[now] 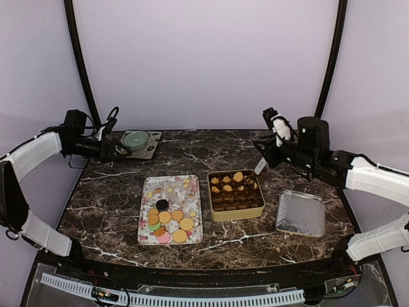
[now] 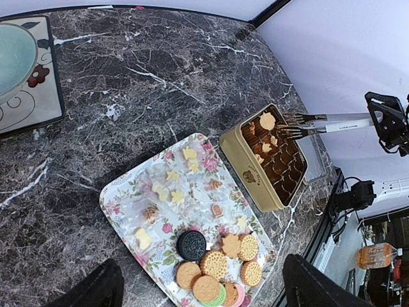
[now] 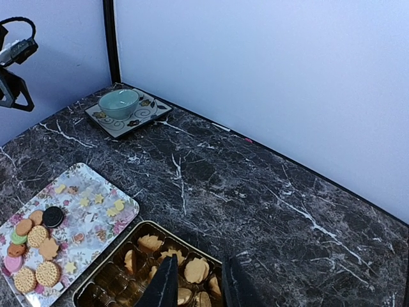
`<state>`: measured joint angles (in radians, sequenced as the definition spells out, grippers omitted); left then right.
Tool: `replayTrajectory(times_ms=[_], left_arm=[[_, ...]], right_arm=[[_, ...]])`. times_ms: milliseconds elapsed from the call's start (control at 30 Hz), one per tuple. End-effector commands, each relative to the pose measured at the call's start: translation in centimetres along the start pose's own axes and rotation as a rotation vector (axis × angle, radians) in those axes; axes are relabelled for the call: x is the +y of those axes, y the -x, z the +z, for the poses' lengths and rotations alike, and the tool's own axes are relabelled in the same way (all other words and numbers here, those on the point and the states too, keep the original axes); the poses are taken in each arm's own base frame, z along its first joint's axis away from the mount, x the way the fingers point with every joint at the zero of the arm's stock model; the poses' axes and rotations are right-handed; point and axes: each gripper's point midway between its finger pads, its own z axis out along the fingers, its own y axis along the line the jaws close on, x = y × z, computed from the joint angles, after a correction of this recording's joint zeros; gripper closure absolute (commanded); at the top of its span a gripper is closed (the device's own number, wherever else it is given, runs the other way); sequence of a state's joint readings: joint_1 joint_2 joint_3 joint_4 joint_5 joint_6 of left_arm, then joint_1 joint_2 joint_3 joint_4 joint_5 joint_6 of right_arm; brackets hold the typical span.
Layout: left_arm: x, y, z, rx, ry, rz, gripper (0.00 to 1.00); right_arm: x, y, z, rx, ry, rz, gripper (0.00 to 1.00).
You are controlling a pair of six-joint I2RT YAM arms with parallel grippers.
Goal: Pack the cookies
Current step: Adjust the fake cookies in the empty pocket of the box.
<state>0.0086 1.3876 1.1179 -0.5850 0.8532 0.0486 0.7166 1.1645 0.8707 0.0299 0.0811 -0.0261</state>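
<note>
Carefully now: metal tongs (image 2: 319,123) poised over the gold tin (image 2: 250,178), most cookies (image 2: 214,263) not yet packed.
I have the right claw (image 2: 378,120) pinched on the tong handles; the forked tips hang a little apart above the tin's far corner, with nothing between them that I can see; the left claw (image 1: 120,149) stands spread wide, well off beside the green bowl (image 1: 135,139); a few cookies sit in the tin's compartments, the rest lie scattered over the floral tray, bunched and overlapping at its near end. My worry is the tongs: a prong could snag a divider or the rim and drag the tin across the surface; on the tray, flat biscuits may skid away or crack under a hard squeeze; overlapping ones may come up in pairs; and the handles could twist in my grip.
</note>
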Motion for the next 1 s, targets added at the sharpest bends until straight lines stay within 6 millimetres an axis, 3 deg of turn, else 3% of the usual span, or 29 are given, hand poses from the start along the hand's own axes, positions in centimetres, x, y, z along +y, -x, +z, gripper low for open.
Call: replayTrajectory(times_ms=[0, 200, 500, 667, 700, 833, 967], left_arm=[[-0.5, 0.7, -0.6, -0.016, -0.013, 0.020, 0.11], [-0.6, 0.6, -0.4, -0.013, -0.030, 0.014, 0.11], [-0.9, 0.0, 0.5, -0.003, -0.106, 0.012, 0.15], [-1.1, -0.3, 1.1, -0.002, -0.158, 0.005, 0.20], [-1.2, -0.3, 1.3, -0.001, -0.169, 0.007, 0.21], [-2.1, -0.3, 2.1, 0.015, -0.202, 0.037, 0.21], [-4.4, -0.1, 2.9, 0.042, -0.268, 0.100, 0.19]], right_arm=[[-0.5, 0.6, 0.5, -0.019, -0.026, 0.015, 0.86], [-0.8, 2.4, 1.2, -0.023, -0.038, -0.004, 1.00], [-0.8, 6.2, 1.4, -0.068, -0.025, 0.021, 1.00], [-0.5, 7.1, 1.6, -0.065, -0.008, 0.040, 1.00], [-0.5, 8.7, 1.2, -0.098, 0.001, 0.048, 1.00], [0.1, 11.6, 0.5, -0.149, 0.047, 0.075, 1.00], [1.4, 14.3, -0.4, -0.201, 0.137, 0.122, 1.00]])
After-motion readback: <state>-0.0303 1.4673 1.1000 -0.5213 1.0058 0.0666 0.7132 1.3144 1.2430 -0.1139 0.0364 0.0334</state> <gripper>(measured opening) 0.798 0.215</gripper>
